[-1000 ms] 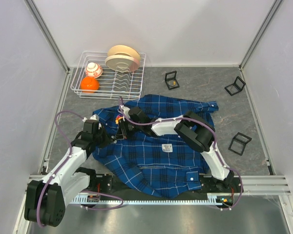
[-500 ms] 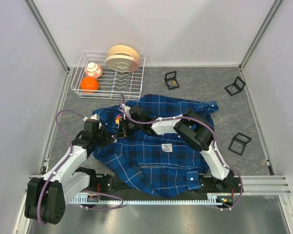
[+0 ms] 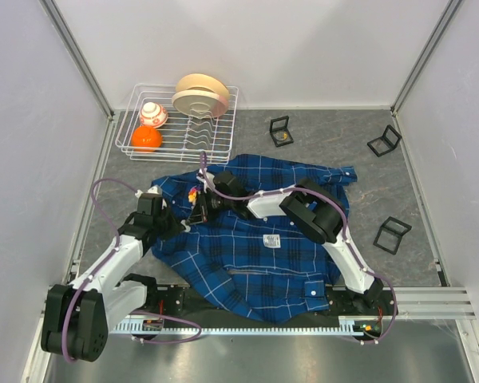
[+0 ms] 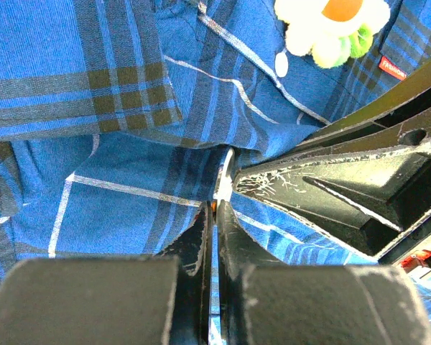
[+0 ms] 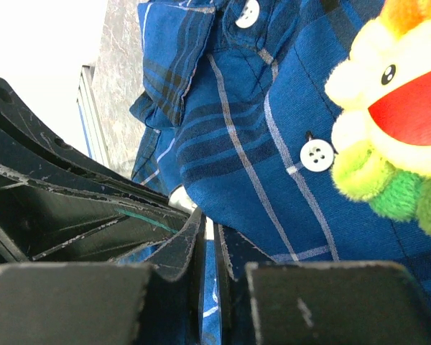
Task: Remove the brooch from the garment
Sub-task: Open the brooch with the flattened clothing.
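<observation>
Blue checked garment (image 3: 259, 243), thin white lines and white buttons, crumpled on the grey table (image 3: 335, 144). Left gripper (image 4: 215, 210) squeezed tight on a fold; right gripper (image 5: 208, 224) nearly closed on cloth too. Fluffy yellow-green brooch (image 5: 370, 90), pinned at ten o'clock on it.

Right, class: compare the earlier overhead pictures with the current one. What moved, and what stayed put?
The right arm's wrist crept slightly away from the bases, toward the wire rack, and its elbow drew left. Nothing was grabbed or released: the left gripper and right gripper stay pinched on the shirt. The flower brooch is still pinned; the rack's contents are unmoved.
</observation>
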Available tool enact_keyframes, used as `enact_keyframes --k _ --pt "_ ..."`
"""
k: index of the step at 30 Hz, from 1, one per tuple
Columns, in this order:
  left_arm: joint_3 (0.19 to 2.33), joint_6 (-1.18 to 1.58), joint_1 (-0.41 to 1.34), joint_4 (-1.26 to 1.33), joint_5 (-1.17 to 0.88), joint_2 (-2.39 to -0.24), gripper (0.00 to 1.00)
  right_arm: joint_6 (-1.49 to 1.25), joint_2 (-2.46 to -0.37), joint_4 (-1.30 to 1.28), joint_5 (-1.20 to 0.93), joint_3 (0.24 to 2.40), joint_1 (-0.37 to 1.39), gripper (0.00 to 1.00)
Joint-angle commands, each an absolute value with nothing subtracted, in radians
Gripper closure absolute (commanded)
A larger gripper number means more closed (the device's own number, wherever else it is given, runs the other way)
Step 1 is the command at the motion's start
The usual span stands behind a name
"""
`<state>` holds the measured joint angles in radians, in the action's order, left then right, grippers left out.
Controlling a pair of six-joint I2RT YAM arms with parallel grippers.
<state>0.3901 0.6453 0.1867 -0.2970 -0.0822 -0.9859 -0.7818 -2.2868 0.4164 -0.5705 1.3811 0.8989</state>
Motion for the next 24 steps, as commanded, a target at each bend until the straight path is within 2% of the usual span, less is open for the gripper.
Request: enact_keyframes --k 1,11,24 --pt "0.411 0.611 0.202 -0.313 -0.09 -1.009 0.98 -0.741 -2.332 0.374 -0.531 1.448 0.91 0.85" --pt "0.463 0.584 0.288 -0.322 -0.029 -1.054 0.98 -0.62 -2.345 0.187 -0.465 1.554 0.943 0.86" --pt "0.526 0.569 0.337 -0.347 -0.003 -1.126 0.98 -0.433 -2.33 0.095 -0.453 1.595 1.005 0.84"
